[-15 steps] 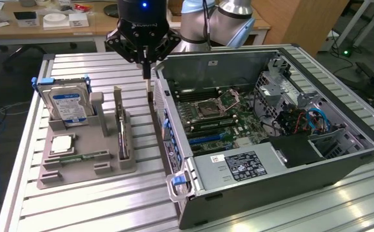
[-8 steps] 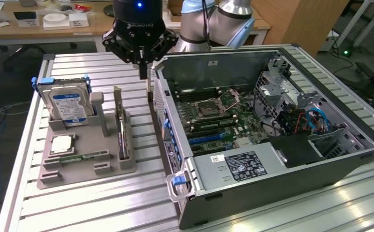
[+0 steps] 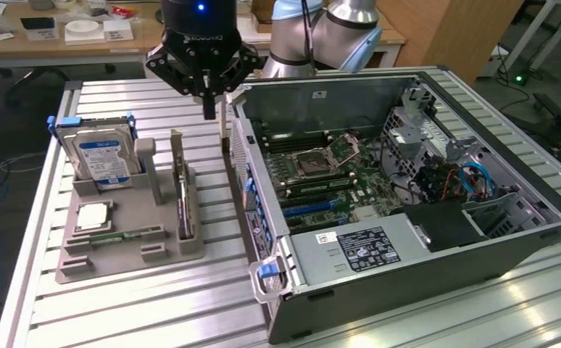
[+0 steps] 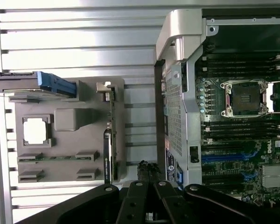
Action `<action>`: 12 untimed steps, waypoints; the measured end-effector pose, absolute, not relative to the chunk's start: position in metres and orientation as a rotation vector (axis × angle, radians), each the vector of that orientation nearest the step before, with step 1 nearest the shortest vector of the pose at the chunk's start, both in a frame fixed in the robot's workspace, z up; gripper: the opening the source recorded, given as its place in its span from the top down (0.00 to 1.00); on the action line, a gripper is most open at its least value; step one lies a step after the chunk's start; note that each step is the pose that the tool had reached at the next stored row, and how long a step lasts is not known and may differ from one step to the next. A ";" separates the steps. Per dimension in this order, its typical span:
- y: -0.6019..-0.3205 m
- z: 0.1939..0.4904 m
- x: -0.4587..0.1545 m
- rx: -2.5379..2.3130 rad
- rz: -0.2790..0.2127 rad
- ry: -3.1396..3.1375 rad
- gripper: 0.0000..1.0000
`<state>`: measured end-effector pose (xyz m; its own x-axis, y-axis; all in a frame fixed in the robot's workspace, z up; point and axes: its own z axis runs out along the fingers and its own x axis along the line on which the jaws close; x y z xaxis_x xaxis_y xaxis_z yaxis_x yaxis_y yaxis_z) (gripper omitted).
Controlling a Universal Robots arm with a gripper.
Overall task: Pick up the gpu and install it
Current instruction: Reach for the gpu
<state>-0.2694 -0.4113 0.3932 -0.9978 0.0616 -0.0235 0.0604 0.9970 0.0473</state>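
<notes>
Overhead, the gripper (image 3: 208,110) hangs above the slatted metal table (image 3: 164,312), over the strip of bare surface between the gray holder (image 3: 116,264) and the open computer case (image 3: 406,290). Its claw is pinched narrow, fingertips pressed together with nothing between them. The gpu (image 3: 182,197) stands on edge in a slot along the holder's side nearest the case, untouched. In the exterior view, the claw sits at roughly twelve to one o'clock from the card and apart from it. From the gpu, the hard drive (image 3: 101,156) with its blue label stands upright at about ten o'clock, the square processor chip (image 3: 92,216) lies flat at about nine, and the thin memory stick (image 3: 121,235) lies at about eight. The case lies on its side at three o'clock from the holder, its motherboard (image 3: 329,177) exposed and the processor socket (image 3: 331,151) open. In the wrist view the gripper (image 4: 147,170) points down at the gap beside the case wall (image 4: 177,32). There the gpu (image 4: 108,140) shows edge-on along the holder (image 4: 65,119), close to the shut fingertips but not touching them.
</notes>
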 end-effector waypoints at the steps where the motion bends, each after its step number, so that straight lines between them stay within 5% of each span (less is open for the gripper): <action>1: -0.411 0.393 -0.270 0.095 0.073 3.114 0.90; 12: -0.412 0.393 -0.281 0.095 0.073 3.114 0.90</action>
